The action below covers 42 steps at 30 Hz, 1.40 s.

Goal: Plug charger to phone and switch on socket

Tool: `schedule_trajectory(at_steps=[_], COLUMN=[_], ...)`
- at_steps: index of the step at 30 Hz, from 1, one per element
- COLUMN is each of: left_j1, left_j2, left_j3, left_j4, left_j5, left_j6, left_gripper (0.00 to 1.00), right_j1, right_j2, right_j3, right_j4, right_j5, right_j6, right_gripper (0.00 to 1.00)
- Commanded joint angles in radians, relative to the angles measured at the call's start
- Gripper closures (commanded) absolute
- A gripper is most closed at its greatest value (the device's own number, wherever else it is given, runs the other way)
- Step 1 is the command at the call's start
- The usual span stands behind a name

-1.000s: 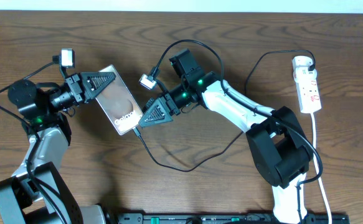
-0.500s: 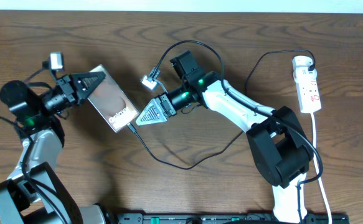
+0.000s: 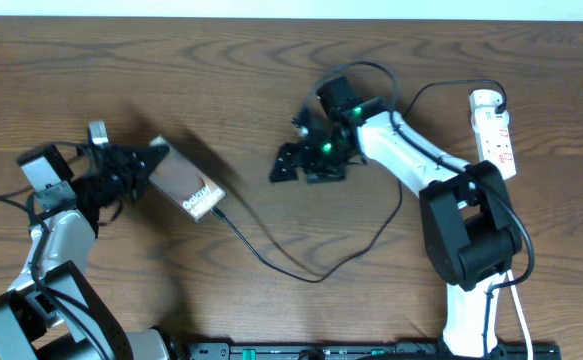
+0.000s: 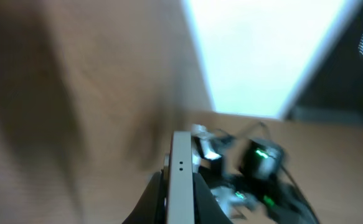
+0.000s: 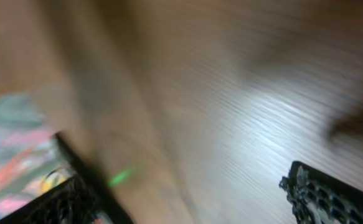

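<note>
The left gripper [image 3: 154,160] clamps the phone [image 3: 193,190] near the desk's left edge. The charger [image 3: 243,237] trails from its end.

Right wrist view, all smear: both fingers [image 5: 324,193] cut off at the bottom edge. Left wrist blurred too, the phone [image 4: 181,180] cropped below. Overhead, the socket [image 3: 493,130] switches too small to read; the charger [image 3: 316,279] tip's seating unclear.

Brown wood table [image 3: 271,70]; black charger cable [image 3: 316,279] looped across middle; white socket [image 3: 495,135] flat at far right.
</note>
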Motion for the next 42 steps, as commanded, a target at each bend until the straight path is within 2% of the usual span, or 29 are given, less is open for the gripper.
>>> schedule_trajectory(at_steps=[1, 4, 10, 21, 37, 38, 42], left_j1=[0.0, -0.009, -0.023, -0.025, -0.025, -0.025, -0.025], left_j2=[-0.014, -0.014, 0.0, 0.18, 0.188, 0.188, 0.188], left_j3=[0.003, 0.003, 0.003, 0.003, 0.003, 0.003, 0.003], left_j4=[-0.168, -0.272, -0.345, -0.282, -0.333, -0.339, -0.369], left_j5=[-0.262, -0.386, -0.555, -0.517, -0.521, -0.522, -0.53], left_j6=[0.199, 0.253, 0.256, 0.251, 0.252, 0.252, 0.252], left_gripper=[0.93, 0.93, 0.93, 0.93, 0.93, 0.92, 0.72], right_j1=[-0.048, -0.076, -0.098, -0.098, -0.098, -0.098, -0.098], right_j2=[0.003, -0.002, -0.007, -0.007, -0.007, -0.007, -0.007], right_j3=[0.019, 0.019, 0.019, 0.019, 0.019, 0.019, 0.019], right_j4=[-0.078, -0.11, -0.116, -0.121, -0.121, -0.121, -0.121], right_j5=[0.222, 0.256, 0.275, 0.275, 0.275, 0.275, 0.275], right_j6=[0.032, 0.032, 0.036, 0.035, 0.035, 0.035, 0.035], right_gripper=[0.01, 0.01, 0.01, 0.01, 0.01, 0.01, 0.01])
